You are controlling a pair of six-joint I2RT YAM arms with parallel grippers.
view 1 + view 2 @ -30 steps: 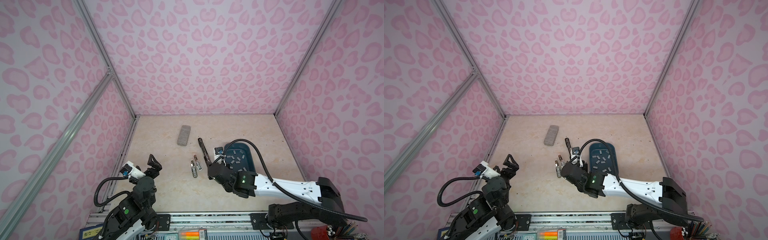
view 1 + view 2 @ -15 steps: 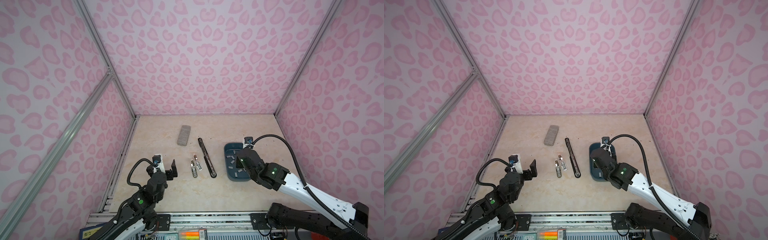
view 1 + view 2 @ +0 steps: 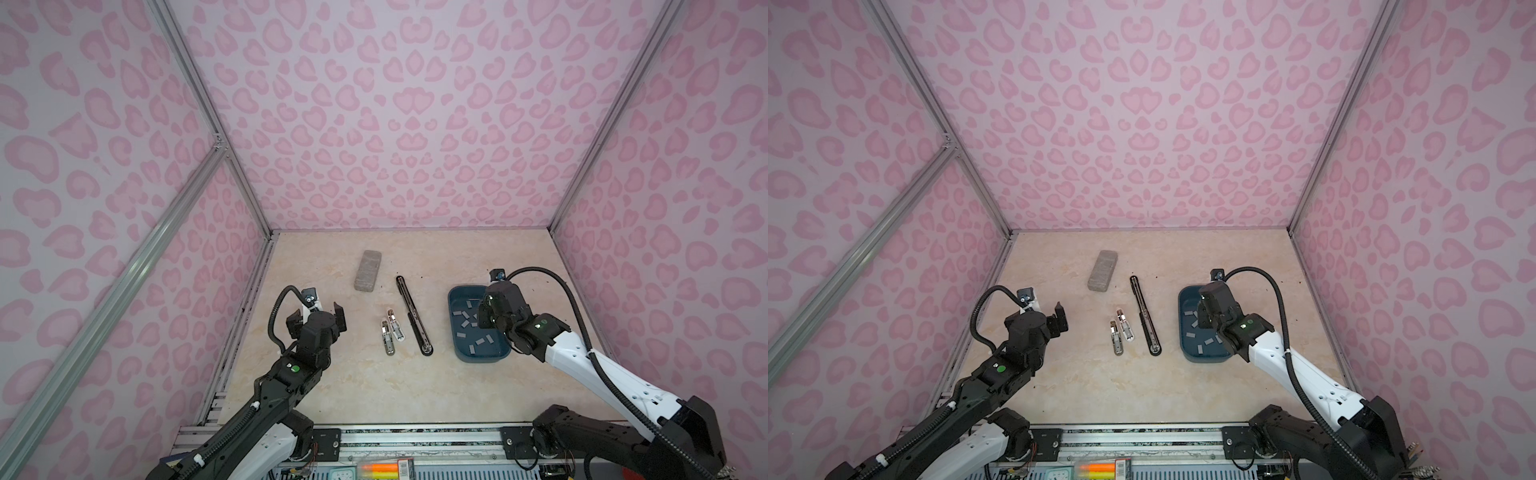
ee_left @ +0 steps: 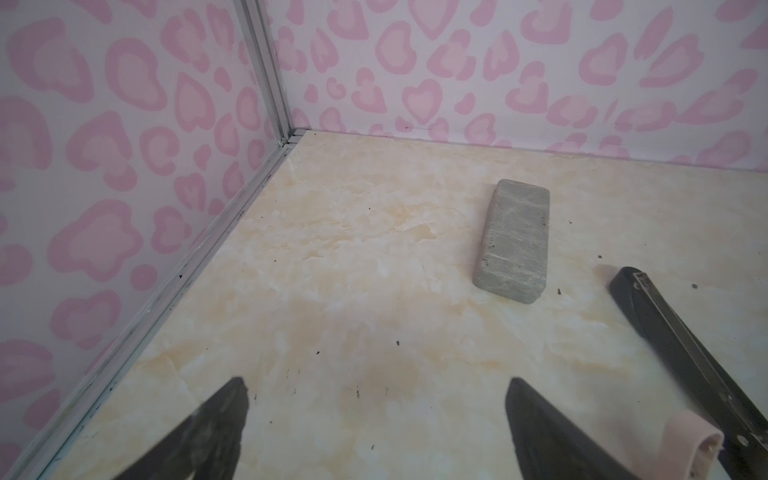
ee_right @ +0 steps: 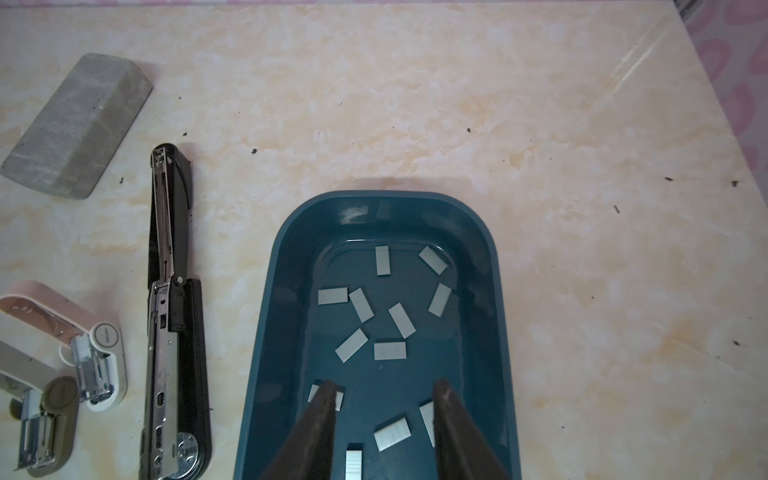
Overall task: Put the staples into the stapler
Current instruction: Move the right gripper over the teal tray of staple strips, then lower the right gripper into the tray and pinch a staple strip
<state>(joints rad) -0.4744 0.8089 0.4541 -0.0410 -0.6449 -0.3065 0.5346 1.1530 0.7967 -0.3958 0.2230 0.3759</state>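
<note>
Left gripper [image 4: 376, 382]: jaws wide apart, empty, above bare table; come forward from near-left corner since a second ago. Right gripper [image 5: 385, 384]: then across at black stapler [image 5: 174, 316], now over blue tray [image 5: 278, 332]; fingers apart, gripping nothing. Staples [image 5: 401, 320] loose in tray: clear strips in right wrist view, mere specks in both top views, arm hiding tray's right side. Stapler lies opened flat left of tray. Grey block [image 3: 368, 270] far left.

Both top views are looking steeply down onto the whole worktop [image 3: 374, 386]. The left wrist camera is facing low toward the grey block [image 4: 515, 241]; the right one is looking down into the blue tray [image 5: 274, 332], sharing that block
</note>
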